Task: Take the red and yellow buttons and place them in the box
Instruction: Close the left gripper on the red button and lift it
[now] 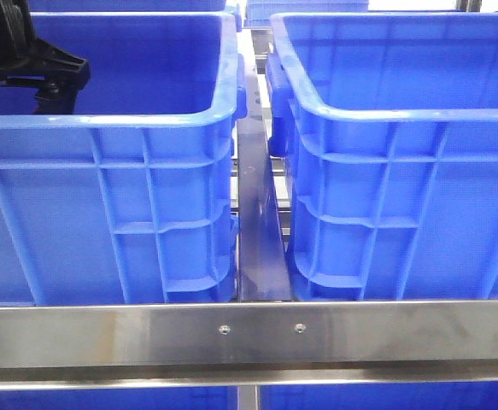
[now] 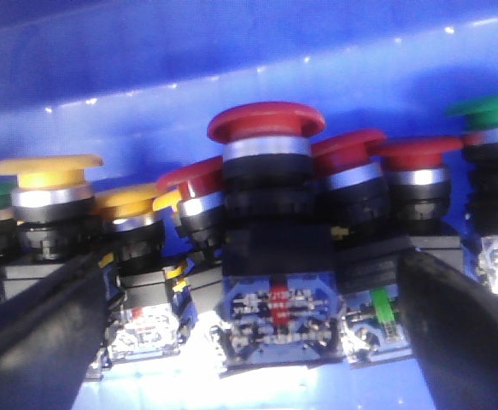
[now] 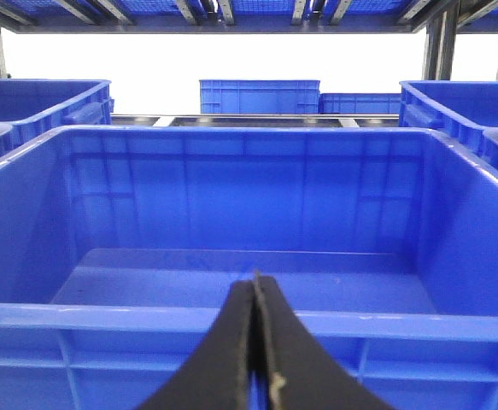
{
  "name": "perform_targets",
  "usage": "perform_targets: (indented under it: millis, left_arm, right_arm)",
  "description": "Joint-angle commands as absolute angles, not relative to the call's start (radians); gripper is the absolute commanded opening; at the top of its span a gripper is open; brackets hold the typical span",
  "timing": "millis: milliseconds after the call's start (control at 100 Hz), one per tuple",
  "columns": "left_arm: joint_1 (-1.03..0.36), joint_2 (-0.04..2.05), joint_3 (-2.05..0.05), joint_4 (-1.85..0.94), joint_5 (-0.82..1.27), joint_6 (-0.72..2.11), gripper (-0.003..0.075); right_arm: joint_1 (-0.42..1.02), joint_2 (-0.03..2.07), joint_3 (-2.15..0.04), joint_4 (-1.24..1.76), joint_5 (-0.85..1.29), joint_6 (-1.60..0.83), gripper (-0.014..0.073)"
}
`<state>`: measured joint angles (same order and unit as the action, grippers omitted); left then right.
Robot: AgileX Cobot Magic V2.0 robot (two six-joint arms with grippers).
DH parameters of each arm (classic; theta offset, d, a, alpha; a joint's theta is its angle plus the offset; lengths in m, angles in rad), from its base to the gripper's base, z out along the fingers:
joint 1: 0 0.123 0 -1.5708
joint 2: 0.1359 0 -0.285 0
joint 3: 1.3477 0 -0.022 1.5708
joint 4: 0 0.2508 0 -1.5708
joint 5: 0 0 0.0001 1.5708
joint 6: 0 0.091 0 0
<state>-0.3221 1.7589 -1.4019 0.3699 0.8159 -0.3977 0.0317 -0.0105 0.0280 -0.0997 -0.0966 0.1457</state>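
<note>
2 blue crates (image 1: 103, 205) on steel rack (image 1: 249, 333)

Left tool (image 2: 249, 325) agape (right tool (image 3: 255, 342) pinched)

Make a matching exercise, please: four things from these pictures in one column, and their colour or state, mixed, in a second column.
Things:
1. left gripper
2. right gripper
3. tallest mushroom button
4. button near the left finger

States:
A. yellow cap
B. fingers shut together
C. red cap
D. fingers wide apart around a button

Pairs: 1-D, 2-B, 3-C, 4-A
</note>
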Motion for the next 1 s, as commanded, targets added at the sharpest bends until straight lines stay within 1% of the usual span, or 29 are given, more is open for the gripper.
perform_targets:
  millis: [0,700,740,810,880,890,900,960,990]
  left_arm:
    - [-0.321,1.716,-1.434,0.391,0.782,-0.408,0.0621]
    - [-0.321,1.749,-1.432,0.391,0.793,-0.408,0.0612]
    - [-0.321,1.749,-1.432,0.391,0.793,-0.408,0.0591]
    - [-0.321,1.749,-1.432,0.391,0.794,-0.408,0.0514]
    - [-0.321,1.749,-1.432,0.391,0.800,-0.408,0.0402]
    - [-0.321,1.749,-1.432,0.391,0.800,-0.408,0.0364]
    - [-0.321,1.749,-1.432,0.391,0.800,-0.408,0.0364]
    - [-0.321,1.749,-1.432,0.391,0.800,-0.408,0.0225]
    - [-0.321,1.749,-1.432,0.391,0.800,-0.408,0.0182]
  right_arm:
    - [0.028,-0.032,0.027,-0.100,-0.173,0.145,-0.0068]
    - [0.028,-0.032,0.027,-0.100,-0.173,0.145,-0.0068]
    - [0.028,-0.032,0.027,-0.100,-0.173,0.145,-0.0068]
    - [0.028,-0.032,0.027,-0.100,-0.173,0.145,-0.0068]
    - [0.028,-0.032,0.027,-0.100,-0.173,0.145,-0.0068]
    - [0.028,-0.032,0.027,-0.100,-0.173,0.145,-0.0068]
    - [0.028,-0.032,0.027,-0.100,-0.173,0.145,-0.0068]
    - [0.028,-0.032,0.027,-0.100,-0.173,0.145,-0.0068]
    - [0.028,-0.032,0.027,-0.100,-0.173,0.145,-0.0068]
